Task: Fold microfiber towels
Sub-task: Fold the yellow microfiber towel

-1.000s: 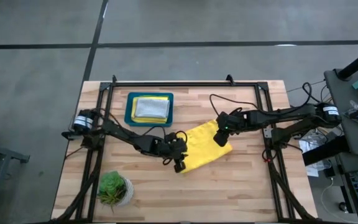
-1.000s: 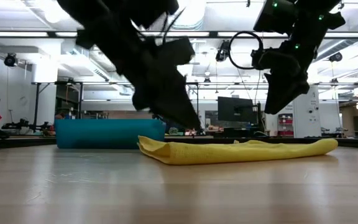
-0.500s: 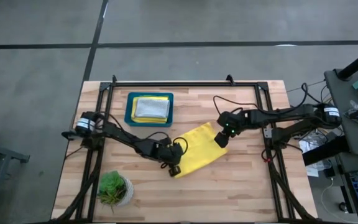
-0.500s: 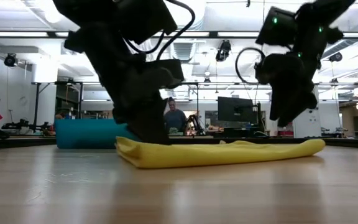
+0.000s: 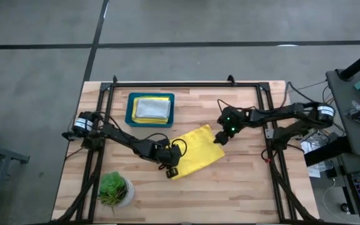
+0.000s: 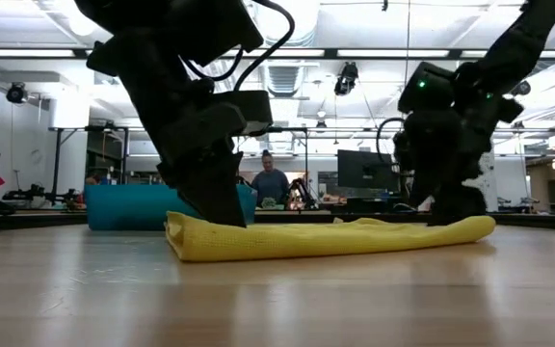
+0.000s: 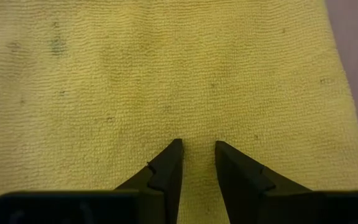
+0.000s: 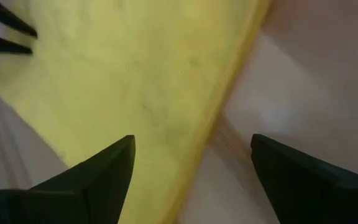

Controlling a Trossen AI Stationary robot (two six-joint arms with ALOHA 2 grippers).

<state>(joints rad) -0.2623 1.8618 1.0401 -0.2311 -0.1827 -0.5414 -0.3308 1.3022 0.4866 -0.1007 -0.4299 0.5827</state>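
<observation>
Two tools work one soft yellow microfiber towel (image 5: 196,151), lying folded mid-counter, nearer the front edge. My left tool (image 7: 196,155), fingers a narrow gap apart, presses its front-left corner; my right tool (image 8: 191,177), spread wide, hovers over its back-right edge. Light, limp and grippy, I judge, best pinched at corners. More folded towels (image 5: 152,108) sit in the teal rectangular tray (image 5: 130,112) toward the counter's back-left corner.
</observation>
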